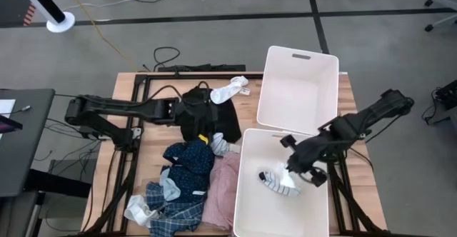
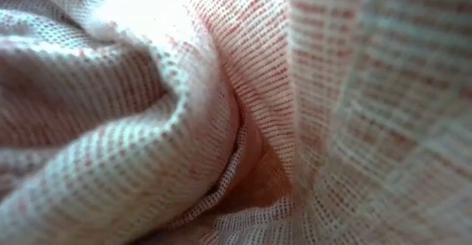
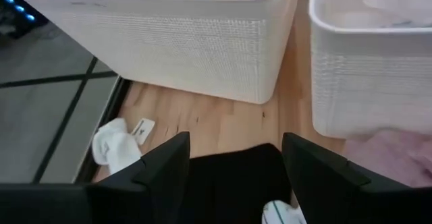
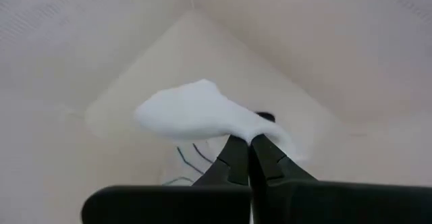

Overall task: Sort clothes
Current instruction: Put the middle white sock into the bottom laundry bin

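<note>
The right gripper (image 1: 294, 171) reaches down inside the near white bin (image 1: 246, 215), lower right of centre in the high view, its fingers pinched together on a white sock (image 4: 196, 110). A grey-striped sock (image 1: 278, 183) lies on that bin's floor just beside it. The second white bin (image 1: 270, 112) stands above it in the high view, touching or nearly touching.

The left gripper (image 1: 202, 111) sits over the black shirt (image 1: 227, 123) at the middle of the table (image 1: 107, 180), its fingers (image 3: 158, 177) spread apart with the dark cloth between them; whether they touch it I cannot tell. A loose white sock (image 1: 230, 90) lies above the shirt, near the far bin's corner.

The rest of the pile sits lower left of centre: the navy dotted piece (image 1: 190, 158), the blue plaid shirt (image 1: 175, 210), and the pink piece (image 1: 223, 194) against the near bin's wall. Pink cloth fills the low view.
</note>
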Controlling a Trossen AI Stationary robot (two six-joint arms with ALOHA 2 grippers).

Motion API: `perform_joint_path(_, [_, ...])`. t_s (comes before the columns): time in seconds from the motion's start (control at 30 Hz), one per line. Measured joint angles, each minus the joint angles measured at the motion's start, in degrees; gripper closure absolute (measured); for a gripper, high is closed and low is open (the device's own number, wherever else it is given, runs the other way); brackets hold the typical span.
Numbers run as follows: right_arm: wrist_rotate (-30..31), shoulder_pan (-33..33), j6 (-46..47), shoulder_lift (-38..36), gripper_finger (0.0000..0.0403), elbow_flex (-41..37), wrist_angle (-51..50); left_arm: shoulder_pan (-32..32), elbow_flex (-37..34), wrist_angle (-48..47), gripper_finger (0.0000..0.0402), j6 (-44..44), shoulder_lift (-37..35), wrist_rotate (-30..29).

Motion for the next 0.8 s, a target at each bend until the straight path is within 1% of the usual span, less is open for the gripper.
perform_joint_path(0.13, [0.0,0.0,1.4,3.4,0.0403,0.0,-1.4,2.5,-4.2,6.3,0.0173,1.1,0.0,3.4])
perform_joint_path(0.27, [0.0,0.0,3.2,7.0,0.0403,0.0,-2.5,5.1,-8.0,10.7,0.0173,2.0,0.0,4.8])
perform_joint_path(0.4, [0.0,0.0,5.3,10.3,0.0403,0.0,-2.8,8.0,-10.2,11.4,0.0173,3.0,0.0,6.2])
perform_joint_path(0.47, [0.0,0.0,6.6,11.8,0.0403,0.0,-3.1,9.3,-11.7,13.2,0.0173,3.3,0.0,6.6])
perform_joint_path(0.6, [0.0,0.0,10.0,14.7,0.0403,0.0,-3.9,12.0,-12.8,13.6,0.0173,3.5,0.3,9.9])
perform_joint_path(0.7, [0.0,0.0,12.6,16.4,0.0403,-0.4,-4.9,13.7,-12.9,13.2,0.0173,4.2,2.2,11.6])
perform_joint_path(0.8, [-0.1,0.0,15.2,17.0,0.0403,-3.0,-3.2,15.0,-13.0,13.0,0.0173,5.6,5.1,14.0])
